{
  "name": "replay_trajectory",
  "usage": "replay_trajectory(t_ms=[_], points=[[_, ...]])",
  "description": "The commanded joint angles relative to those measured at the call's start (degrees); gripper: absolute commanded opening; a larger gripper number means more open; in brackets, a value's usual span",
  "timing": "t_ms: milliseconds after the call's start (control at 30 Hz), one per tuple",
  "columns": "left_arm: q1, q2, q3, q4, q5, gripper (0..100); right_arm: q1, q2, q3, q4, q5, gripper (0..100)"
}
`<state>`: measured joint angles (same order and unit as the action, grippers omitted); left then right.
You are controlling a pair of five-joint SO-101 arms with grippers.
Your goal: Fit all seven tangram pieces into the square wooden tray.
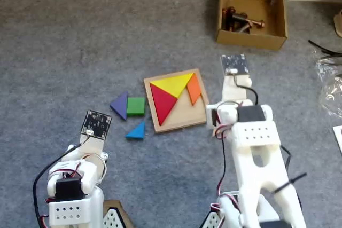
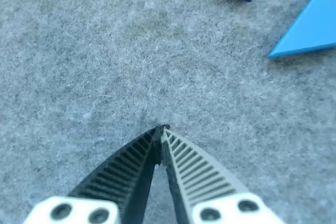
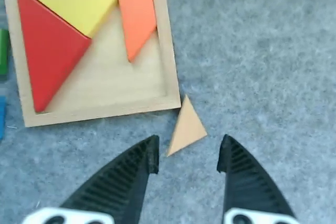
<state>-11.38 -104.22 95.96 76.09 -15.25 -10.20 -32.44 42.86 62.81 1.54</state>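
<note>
The square wooden tray (image 1: pixel 181 125) lies flat, slightly askew, holding a yellow triangle (image 1: pixel 172 85), a red triangle (image 1: pixel 162 102) and an orange parallelogram (image 1: pixel 194 89), with part of its floor bare. Outside it lie a purple triangle (image 1: pixel 121 105), a green square (image 1: pixel 135 106) just beside that, and a light blue triangle (image 1: pixel 137 131). A small tan triangle (image 3: pixel 186 126) lies just off a tray corner
</note>
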Motion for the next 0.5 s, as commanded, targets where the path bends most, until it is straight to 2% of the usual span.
replay_trajectory(t_ms=[0, 233, 467], points=[[-0.7, -0.4, 1.2, 0.4, 0.4, 1, -0.7, 7.3, -8.3, 3.0, -3.2, 18.7], [-0.7, -0.4, 1.2, 0.4, 0.4, 1, -0.7, 18.5, -13.2, 3.1, -4.0, 18.7], [-0.7, -0.4, 1.2, 0.4, 0.4, 1, -0.7, 16.8, -13.2, 3.3, -4.0, 18.7]])
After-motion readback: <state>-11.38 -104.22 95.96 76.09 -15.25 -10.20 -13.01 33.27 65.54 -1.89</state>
